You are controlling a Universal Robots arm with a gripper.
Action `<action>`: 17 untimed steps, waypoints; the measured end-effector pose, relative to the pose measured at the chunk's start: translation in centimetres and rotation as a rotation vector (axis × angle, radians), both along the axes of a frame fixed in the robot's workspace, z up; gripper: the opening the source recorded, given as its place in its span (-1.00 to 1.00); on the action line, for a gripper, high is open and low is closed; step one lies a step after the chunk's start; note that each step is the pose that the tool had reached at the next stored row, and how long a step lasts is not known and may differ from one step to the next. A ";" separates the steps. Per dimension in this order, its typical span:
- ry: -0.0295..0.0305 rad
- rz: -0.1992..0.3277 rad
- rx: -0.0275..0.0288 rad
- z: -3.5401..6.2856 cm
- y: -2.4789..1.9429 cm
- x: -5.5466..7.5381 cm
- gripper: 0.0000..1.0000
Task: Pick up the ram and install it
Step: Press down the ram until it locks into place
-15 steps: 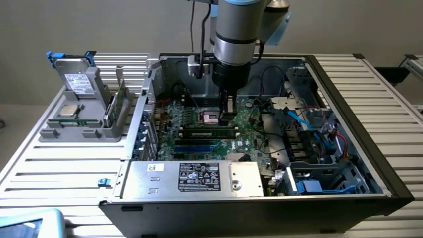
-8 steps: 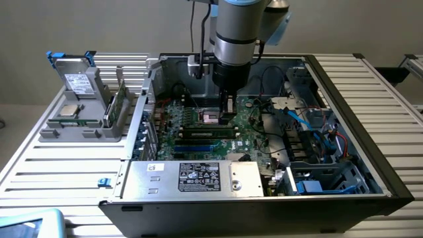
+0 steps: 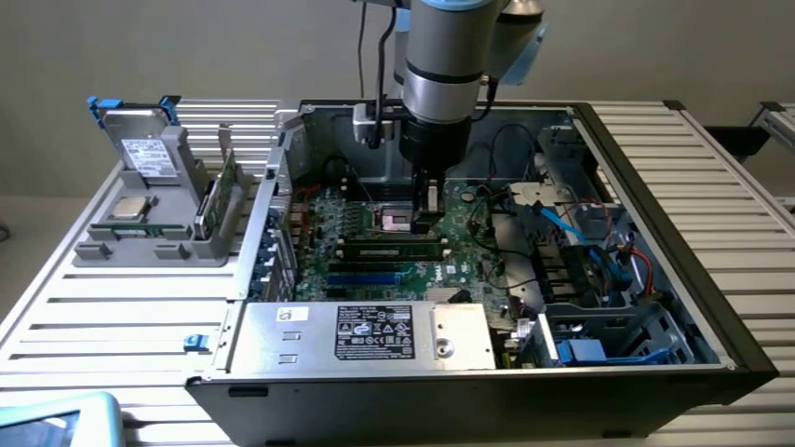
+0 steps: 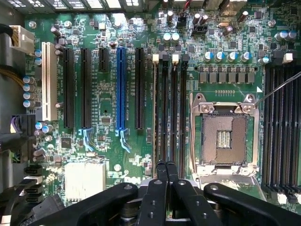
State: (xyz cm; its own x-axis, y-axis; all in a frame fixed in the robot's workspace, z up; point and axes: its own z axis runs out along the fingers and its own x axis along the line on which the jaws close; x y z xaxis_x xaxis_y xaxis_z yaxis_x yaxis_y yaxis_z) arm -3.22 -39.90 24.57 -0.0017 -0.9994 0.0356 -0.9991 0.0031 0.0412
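Note:
My gripper (image 3: 429, 222) hangs inside the open computer case (image 3: 646, 186), low over the motherboard (image 4: 141, 155), near the processor socket (image 4: 225, 136). Its black fingers (image 4: 162, 181) are pressed together, and I see nothing between them. They hover at the end of the row of long black memory slots (image 4: 169, 108). In the exterior view a long green and dark strip (image 3: 395, 248) lies along those slots; I cannot tell whether it is a seated ram. A slim green ram stick (image 3: 220, 205) stands on edge in the grey holder (image 3: 149, 251) outside the case, at the exterior view's left.
The grey holder also carries a box-shaped drive (image 3: 152, 154) and a square silver processor chip (image 3: 130, 207). A labelled power supply (image 3: 372, 335) fills the case's near side. Cables and drive cages (image 3: 597, 261) crowd the exterior view's right. Expansion slots (image 4: 84, 89) lie beside the memory slots.

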 end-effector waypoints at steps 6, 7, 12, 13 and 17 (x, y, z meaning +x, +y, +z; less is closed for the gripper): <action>0.0001 0.000 0.0003 -0.01 -0.60 0.2 -0.78; 0.0001 0.000 0.0003 -0.01 -0.61 0.4 -0.78; 0.0000 0.000 0.0005 -0.03 -0.82 0.7 -0.78; 0.0000 0.000 0.0004 -0.03 -0.88 0.7 -0.78; 0.0000 0.000 0.0004 -0.15 -0.91 0.7 -0.78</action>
